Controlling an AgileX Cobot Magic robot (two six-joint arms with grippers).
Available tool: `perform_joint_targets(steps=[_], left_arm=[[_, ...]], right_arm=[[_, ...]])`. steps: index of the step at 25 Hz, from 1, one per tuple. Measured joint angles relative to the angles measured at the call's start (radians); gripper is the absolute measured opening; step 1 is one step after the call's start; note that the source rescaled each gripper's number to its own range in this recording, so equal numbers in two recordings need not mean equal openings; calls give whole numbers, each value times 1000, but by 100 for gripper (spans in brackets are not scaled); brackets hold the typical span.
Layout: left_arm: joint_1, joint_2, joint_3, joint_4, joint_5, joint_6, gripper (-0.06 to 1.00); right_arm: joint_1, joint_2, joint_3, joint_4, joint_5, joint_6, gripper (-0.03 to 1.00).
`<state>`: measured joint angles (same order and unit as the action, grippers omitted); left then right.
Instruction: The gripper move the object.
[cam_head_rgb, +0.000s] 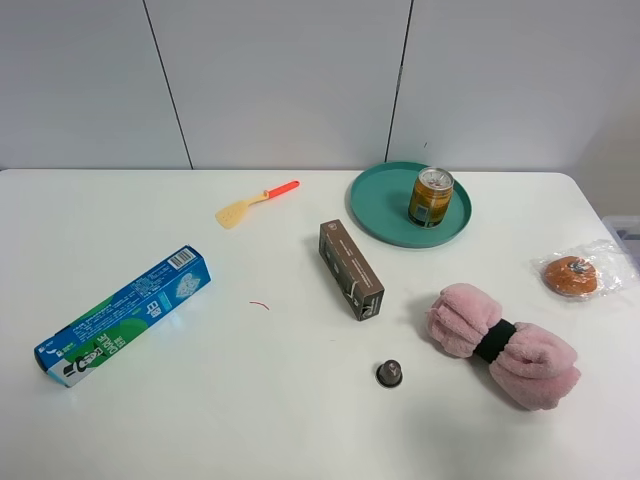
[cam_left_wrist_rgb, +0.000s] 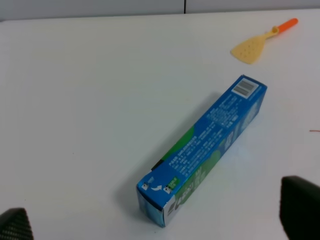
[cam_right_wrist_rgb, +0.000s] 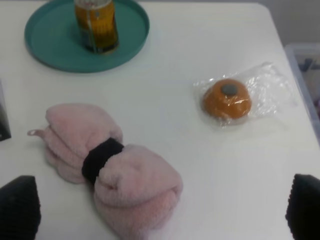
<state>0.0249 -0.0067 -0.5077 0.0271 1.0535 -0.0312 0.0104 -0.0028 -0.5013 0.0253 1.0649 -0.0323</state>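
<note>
The golden-orange can (cam_head_rgb: 430, 196) stands upright on a teal plate (cam_head_rgb: 375, 210) at the back of the white table, right of centre. Neither arm shows in the exterior high view. In the right wrist view the can (cam_right_wrist_rgb: 96, 22) stands on the plate (cam_right_wrist_rgb: 55, 55), far beyond my right gripper (cam_right_wrist_rgb: 161, 207). That gripper is open and empty, with its black fingertips (cam_right_wrist_rgb: 20, 207) at the frame's corners. My left gripper (cam_left_wrist_rgb: 157, 222) is open and empty above a blue toothpaste box (cam_left_wrist_rgb: 205, 147). The can is out of the left wrist view.
A brown rectangular box (cam_head_rgb: 351, 270) lies mid-table, with a small dark capsule (cam_head_rgb: 389, 373) in front of it. A pink rolled towel (cam_head_rgb: 500, 343) and a wrapped bun (cam_head_rgb: 571, 276) lie at the right. The toothpaste box (cam_head_rgb: 122, 315) and a yellow spatula (cam_head_rgb: 255, 204) lie at the left.
</note>
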Motion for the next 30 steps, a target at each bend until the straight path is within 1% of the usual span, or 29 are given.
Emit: perform_joint_targets(steps=[12, 15, 18, 30], left_arm=[[0, 0, 0, 0, 0, 0, 100], [0, 0, 0, 0, 0, 0, 100], [0, 0, 0, 0, 0, 0, 100], [0, 0, 0, 0, 0, 0, 100]], right_arm=[[0, 0, 4, -17, 0, 4, 100], [0, 0, 4, -25, 0, 32, 100], [0, 0, 4, -38, 0, 32, 100], [0, 0, 4, -38, 0, 32, 100]])
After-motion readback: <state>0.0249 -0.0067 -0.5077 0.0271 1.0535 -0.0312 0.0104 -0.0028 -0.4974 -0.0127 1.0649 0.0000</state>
